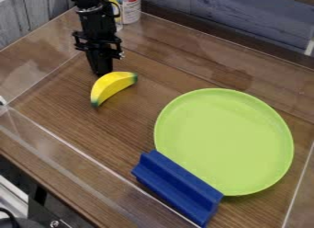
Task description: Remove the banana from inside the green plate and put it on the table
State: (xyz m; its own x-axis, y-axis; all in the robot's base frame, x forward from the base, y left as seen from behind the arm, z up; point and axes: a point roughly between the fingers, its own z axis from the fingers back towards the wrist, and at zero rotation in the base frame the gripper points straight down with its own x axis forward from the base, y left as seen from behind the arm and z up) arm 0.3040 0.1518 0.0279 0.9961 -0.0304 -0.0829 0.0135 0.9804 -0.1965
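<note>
My pincer (99, 64) points down, pressed together on nothing, just above one banana (112, 85) lying on the bench (73, 121), apart from one green plate (225, 141). One blue block (177, 187) touches the plate's near rim. Clear walls (31, 48) edge the bench.
</note>
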